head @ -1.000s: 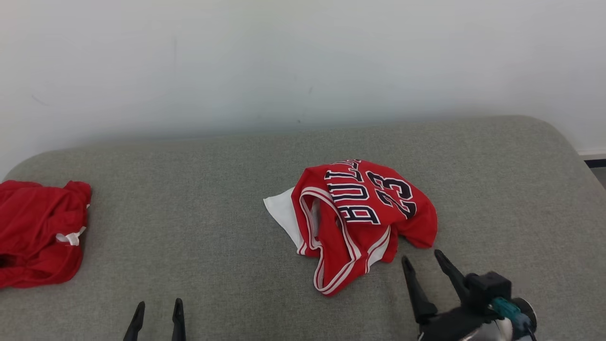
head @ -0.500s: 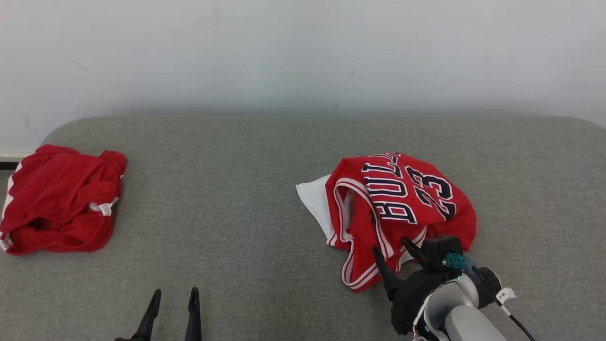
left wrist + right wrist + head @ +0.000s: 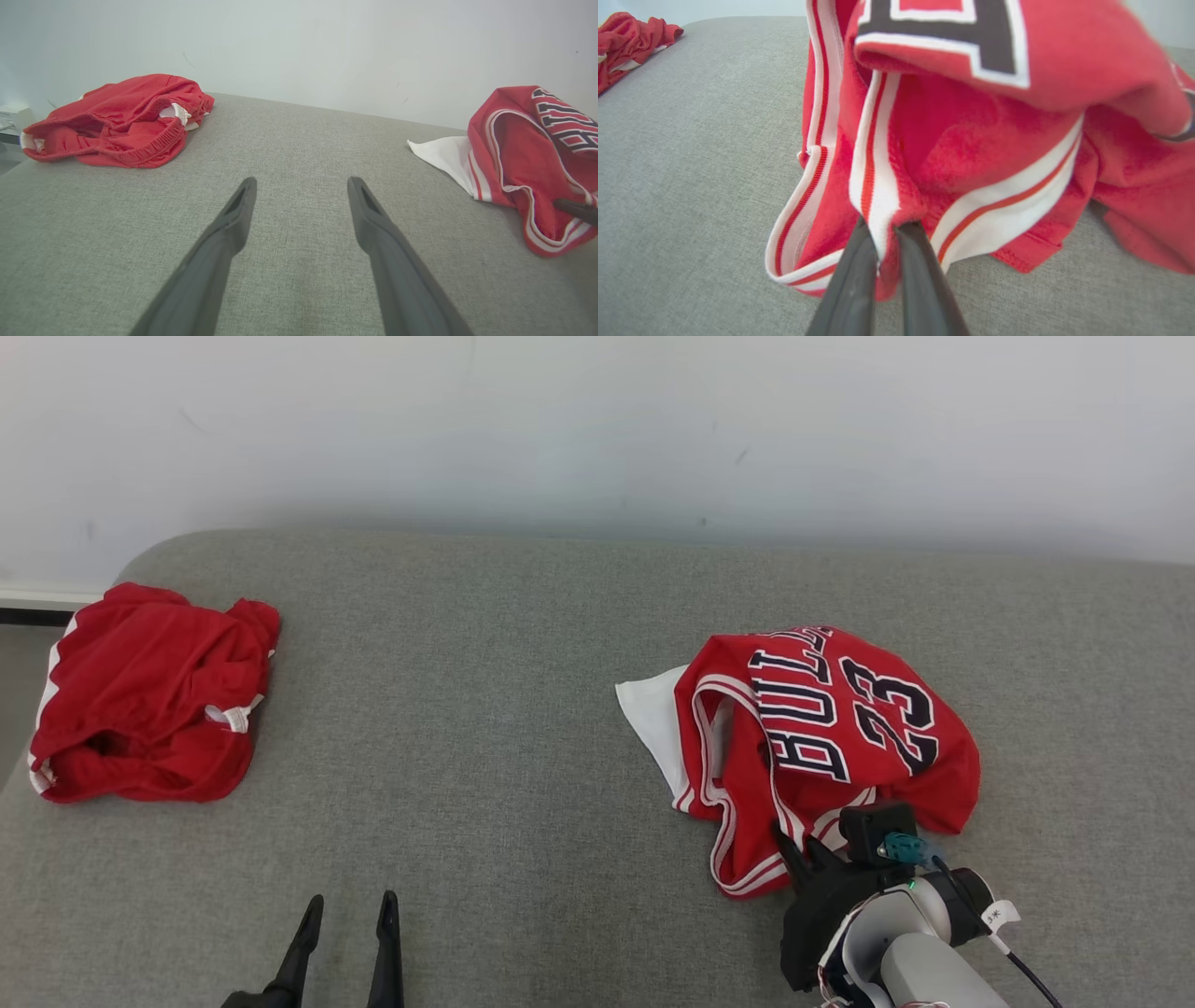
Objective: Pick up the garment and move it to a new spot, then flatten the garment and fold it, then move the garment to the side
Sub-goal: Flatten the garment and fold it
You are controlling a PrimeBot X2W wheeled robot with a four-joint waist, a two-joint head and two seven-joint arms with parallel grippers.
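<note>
Right wrist view: right gripper pinching white-and-red striped trim of crumpled red mesh basketball jersey on right of grey fabric-covered surface, bite possibly shallow, so lift slow and straight; left gripper spread, empty.

Right pincer nips the red jersey — striped trim caught.

The head camera looks down over the grey upholstered surface toward the wall, the left wrist camera skims low across it behind its tool, and the right wrist camera sits tight against the red jersey (all three share that jersey and the red shorts).
</note>
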